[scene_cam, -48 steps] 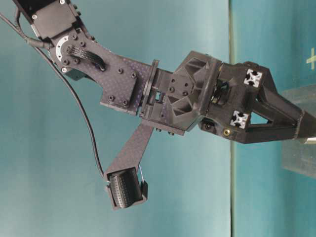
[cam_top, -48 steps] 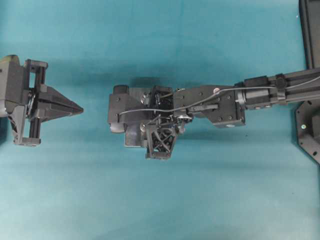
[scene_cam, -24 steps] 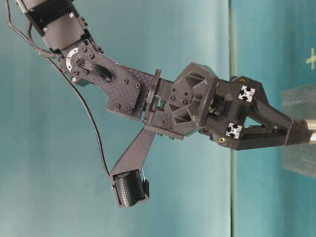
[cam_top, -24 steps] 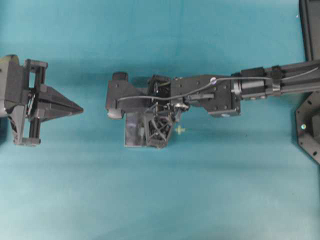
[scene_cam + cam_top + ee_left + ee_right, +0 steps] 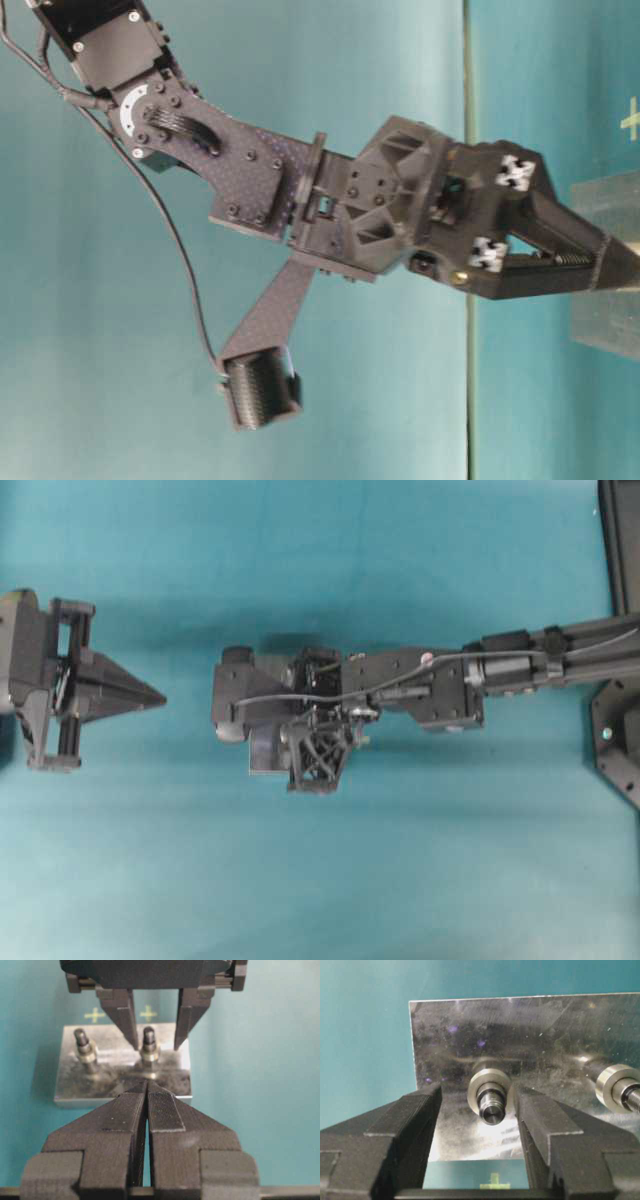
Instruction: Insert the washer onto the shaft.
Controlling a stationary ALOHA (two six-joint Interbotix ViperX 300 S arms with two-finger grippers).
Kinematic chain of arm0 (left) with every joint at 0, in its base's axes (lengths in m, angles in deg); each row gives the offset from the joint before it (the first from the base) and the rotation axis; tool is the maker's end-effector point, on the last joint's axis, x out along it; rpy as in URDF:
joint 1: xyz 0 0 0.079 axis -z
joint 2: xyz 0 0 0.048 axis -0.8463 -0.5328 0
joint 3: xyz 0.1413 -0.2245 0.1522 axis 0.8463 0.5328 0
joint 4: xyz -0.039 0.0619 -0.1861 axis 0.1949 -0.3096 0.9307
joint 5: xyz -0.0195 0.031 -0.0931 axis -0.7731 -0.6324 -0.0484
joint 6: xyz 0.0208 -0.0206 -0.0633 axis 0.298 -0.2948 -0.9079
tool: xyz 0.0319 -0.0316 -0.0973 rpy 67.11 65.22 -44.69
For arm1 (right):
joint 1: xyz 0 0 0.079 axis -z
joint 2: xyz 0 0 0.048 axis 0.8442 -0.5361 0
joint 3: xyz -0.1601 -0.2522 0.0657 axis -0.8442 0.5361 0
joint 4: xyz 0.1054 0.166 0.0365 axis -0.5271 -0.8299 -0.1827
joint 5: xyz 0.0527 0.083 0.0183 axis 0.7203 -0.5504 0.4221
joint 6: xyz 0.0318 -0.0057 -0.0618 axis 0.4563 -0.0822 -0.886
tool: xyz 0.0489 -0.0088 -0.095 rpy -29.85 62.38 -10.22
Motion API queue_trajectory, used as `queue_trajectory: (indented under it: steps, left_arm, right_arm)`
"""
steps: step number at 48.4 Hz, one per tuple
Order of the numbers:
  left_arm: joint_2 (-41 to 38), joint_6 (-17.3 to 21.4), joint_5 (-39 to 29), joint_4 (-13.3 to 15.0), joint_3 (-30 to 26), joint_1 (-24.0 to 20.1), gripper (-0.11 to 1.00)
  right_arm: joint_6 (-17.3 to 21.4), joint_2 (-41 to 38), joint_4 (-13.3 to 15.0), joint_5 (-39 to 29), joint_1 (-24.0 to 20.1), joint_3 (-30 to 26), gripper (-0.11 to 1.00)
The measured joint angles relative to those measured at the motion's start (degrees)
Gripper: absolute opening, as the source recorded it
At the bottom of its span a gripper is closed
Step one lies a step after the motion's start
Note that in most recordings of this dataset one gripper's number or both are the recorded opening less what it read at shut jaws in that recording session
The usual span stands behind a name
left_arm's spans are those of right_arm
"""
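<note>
Your right gripper (image 5: pixel 476 1110) stands wide, its fingers (image 5: pixel 410 1125) either side of the shaft (image 5: pixel 491 1105) without touching; the washer (image 5: pixel 489 1087) already rings that shaft on the plate (image 5: pixel 530 1035), near its edge; your left gripper (image 5: pixel 147 1110) is pressed closed, well apart, over open table (image 5: pixel 320 880).

Table surface (image 5: pixel 420 880): teal, matte, evenly coloured.
Backdrop (image 5: pixel 330 80): same teal, rising behind the table.
Markings: small yellow crosses (image 5: pixel 95 1014) on the surface.
Light: soft, diffuse, with faint shadows.
</note>
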Motion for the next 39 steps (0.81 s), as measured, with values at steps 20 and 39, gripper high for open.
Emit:
queue_trajectory:
  steps: [20,39]
  left_arm:
    - [0.0,-0.09,0.0,0.0,0.0,0.0,0.0]
    - [1.05,0.0,-0.62,0.0,0.53,0.0,0.0]
  right_arm:
    - [0.0,6.59,-0.44,-2.29,1.49,1.32,0.59]
    - [0.53,22.5,-0.53,16.17,2.11,18.19,0.52]
